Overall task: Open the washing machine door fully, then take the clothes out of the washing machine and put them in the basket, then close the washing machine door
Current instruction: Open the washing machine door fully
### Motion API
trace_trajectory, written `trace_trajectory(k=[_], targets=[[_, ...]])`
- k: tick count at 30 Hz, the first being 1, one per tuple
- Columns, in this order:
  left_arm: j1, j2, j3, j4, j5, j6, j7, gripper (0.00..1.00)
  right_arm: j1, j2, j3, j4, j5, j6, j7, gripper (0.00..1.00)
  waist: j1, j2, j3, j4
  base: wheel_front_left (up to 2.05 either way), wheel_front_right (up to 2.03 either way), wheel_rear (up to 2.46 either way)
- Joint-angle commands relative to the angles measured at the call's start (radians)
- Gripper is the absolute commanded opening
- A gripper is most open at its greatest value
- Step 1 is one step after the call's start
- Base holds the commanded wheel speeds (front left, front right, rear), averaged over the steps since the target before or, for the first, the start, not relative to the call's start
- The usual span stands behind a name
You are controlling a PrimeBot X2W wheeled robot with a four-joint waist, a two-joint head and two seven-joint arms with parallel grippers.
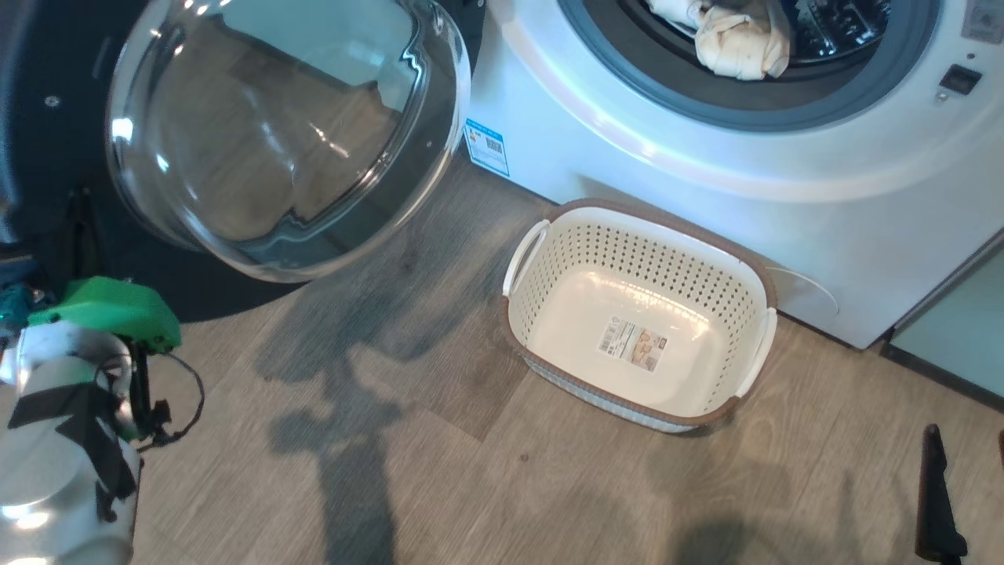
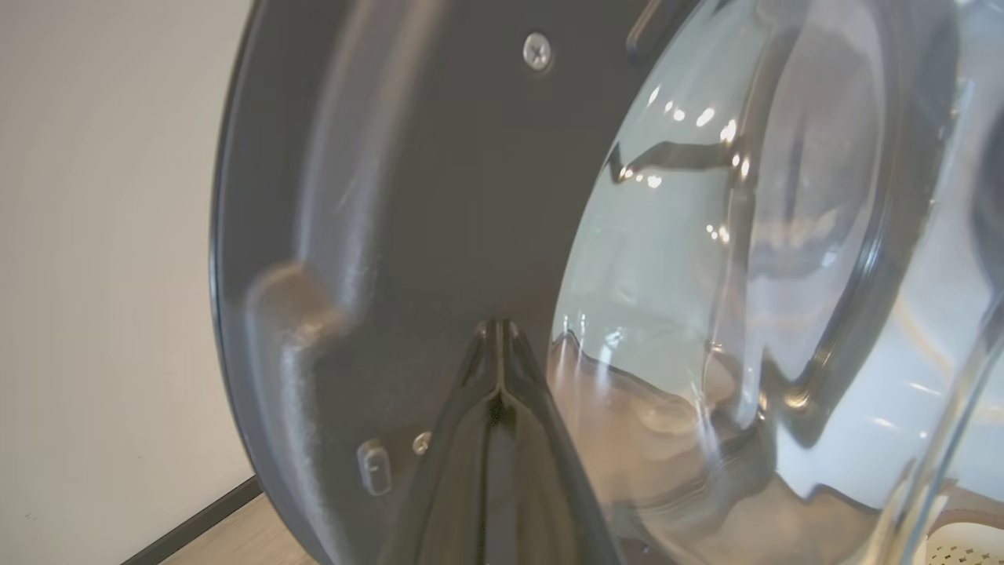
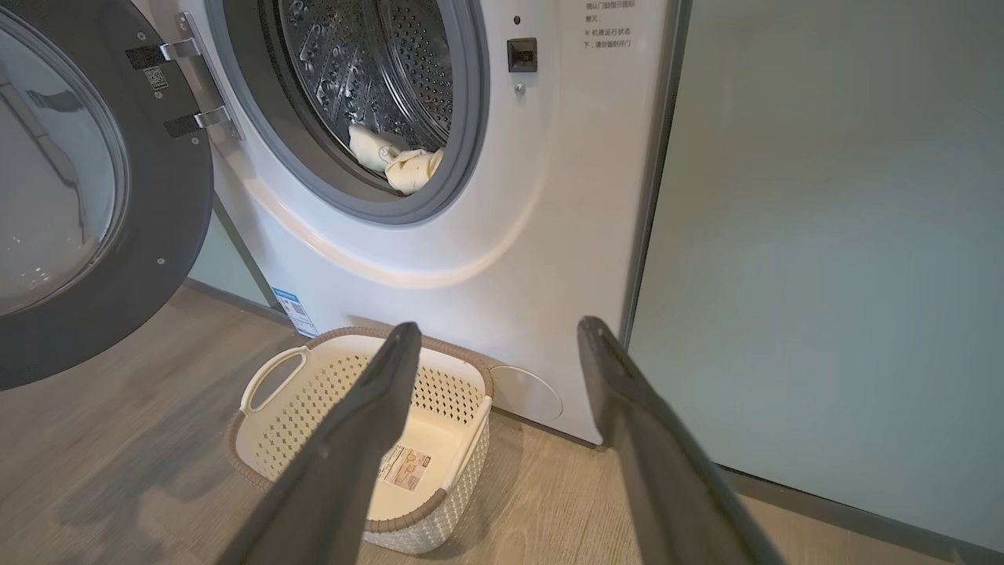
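The washing machine door (image 1: 70, 94) stands swung open at the upper left, its clear glass bowl (image 1: 290, 133) bulging toward me. My left gripper (image 2: 498, 325) is shut with nothing in it, its tips close to the door's dark inner face (image 2: 408, 196). The white washing machine (image 1: 706, 157) has cream clothes (image 1: 737, 39) lying at the front of its drum, also seen from the right wrist as clothes (image 3: 404, 161). The cream basket (image 1: 753, 275) sits on the floor before the washer and holds nothing. My right gripper (image 3: 498, 326) hangs open to the right of the basket (image 3: 271, 384).
A pale green cabinet panel (image 3: 823, 235) stands right of the washer. My left forearm (image 1: 70, 439), with a green part, is at the lower left below the door. Wood floor (image 1: 439, 439) lies open between the door and the basket. A white wall (image 2: 102, 235) is behind the door.
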Motion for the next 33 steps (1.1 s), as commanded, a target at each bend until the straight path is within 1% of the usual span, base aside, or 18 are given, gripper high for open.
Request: trace_trajectory(k=[1, 9, 17, 22, 26, 31, 33], targets=[[-0.049, 0.055, 0.054, -0.017, 0.009, -0.004, -0.006, 0.00, -0.031, -0.018, 0.016, -0.037, -0.009, -0.003, -0.007, 1.00, -0.0001, 0.0000, 0.009, 0.001, 0.00, 0.00, 0.00], [-0.096, 0.063, 0.107, 0.051, 0.030, -0.049, -0.006, 0.00, -0.044, -0.018, 0.013, -0.043, -0.022, -0.003, -0.007, 1.00, -0.0001, 0.0000, 0.034, -0.007, 0.00, 0.00, 0.00], [-0.098, 0.052, 0.164, 0.051, 0.050, -0.080, -0.006, 0.00, -0.057, -0.018, 0.012, -0.040, -0.016, -0.003, -0.007, 1.00, -0.0001, 0.0000, 0.042, -0.014, 0.00, 0.00, 0.00], [-0.044, 0.021, 0.213, -0.003, 0.057, -0.096, -0.006, 0.00, -0.071, -0.018, 0.016, -0.033, -0.002, -0.003, -0.007, 1.00, -0.0001, 0.0000, 0.038, -0.025, 0.00, 0.00, 0.00], [0.021, -0.015, 0.255, -0.070, 0.067, -0.112, -0.006, 0.00, -0.083, -0.018, 0.014, -0.027, 0.012, -0.003, -0.007, 1.00, -0.0001, 0.0000, 0.030, -0.039, 0.00, 0.00, 0.00], [0.111, -0.075, 0.296, -0.173, 0.082, -0.143, -0.006, 0.00, -0.098, -0.018, 0.014, -0.018, 0.030, -0.003, -0.007, 1.00, -0.0001, 0.0000, 0.017, -0.063, 0.00, 0.00, 0.00], [0.150, -0.110, 0.305, -0.227, 0.088, -0.155, -0.006, 0.00, -0.102, -0.018, 0.014, -0.014, 0.038, -0.003, -0.007, 1.00, -0.0001, 0.0000, 0.008, -0.075, 0.00, 0.00, 0.00]])
